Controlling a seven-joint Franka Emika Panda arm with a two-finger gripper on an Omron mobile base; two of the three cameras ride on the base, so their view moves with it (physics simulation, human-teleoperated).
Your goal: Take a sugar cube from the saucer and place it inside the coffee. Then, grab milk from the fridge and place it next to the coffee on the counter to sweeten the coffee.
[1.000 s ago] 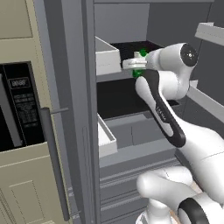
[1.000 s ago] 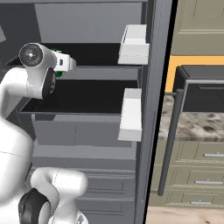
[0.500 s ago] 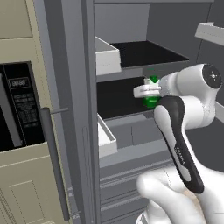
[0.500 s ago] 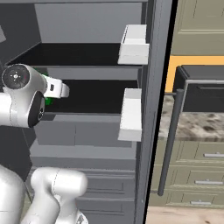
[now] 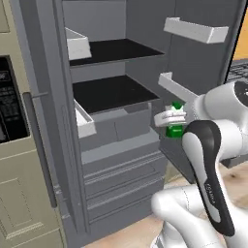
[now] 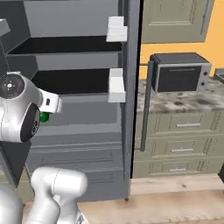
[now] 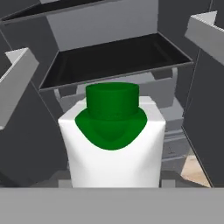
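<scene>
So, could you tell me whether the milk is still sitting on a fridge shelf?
No, the milk is held in the gripper out in front of the fridge's dark shelves, resting on none of them.

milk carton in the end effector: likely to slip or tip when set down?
The milk looks boxy and stiff, with flat sides, so it probably grips securely. Its smooth white faces could be slippery. It looks taller than wide under the green cap, so it may tip if nudged.

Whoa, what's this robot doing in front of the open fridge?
The white arm's gripper holds the milk, a small white container with a green cap, in the air in front of the open fridge. The dark shelves behind it are bare. Off to the right there is a stone counter.
</scene>
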